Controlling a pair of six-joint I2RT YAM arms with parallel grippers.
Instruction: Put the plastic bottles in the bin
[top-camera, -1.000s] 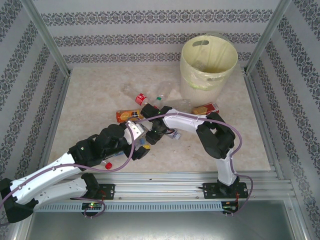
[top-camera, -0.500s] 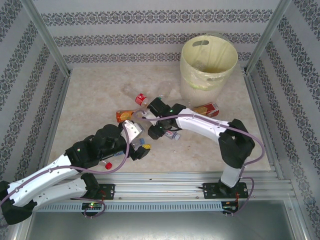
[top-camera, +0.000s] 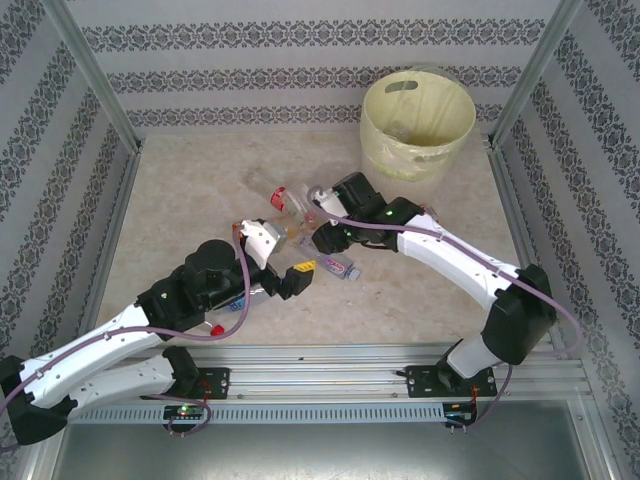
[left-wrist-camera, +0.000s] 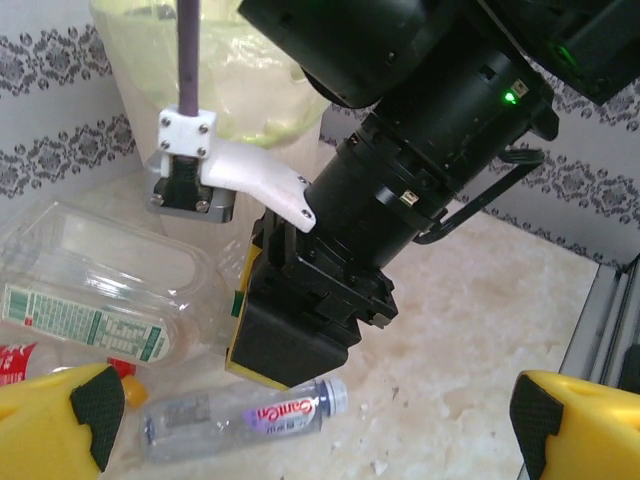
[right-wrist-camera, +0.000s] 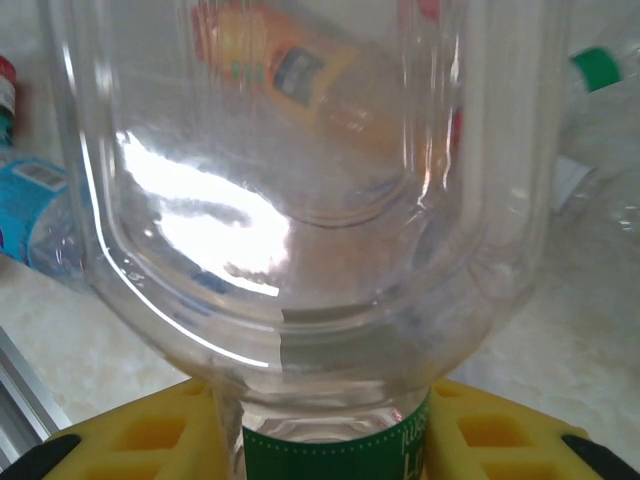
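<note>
Bottles (top-camera: 283, 197) lie scattered mid-tabletop (top-camera: 190, 190), some close to the bin (top-camera: 385, 140) at the far edge. Right gripper (right-wrist-camera: 320, 440) clamps a clear bottle (right-wrist-camera: 300, 200), seemingly at its green-labelled part. Left gripper (left-wrist-camera: 320, 430) gapes wide near a small bottle (left-wrist-camera: 240, 415).

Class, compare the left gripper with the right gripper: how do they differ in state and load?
The left gripper stands wide open; the right gripper is partly closed. The left gripper holds nothing and hangs over a small purple-labelled bottle lying on the table; the right gripper clamps a clear bottle with a green label. Both have yellow fingers.
</note>
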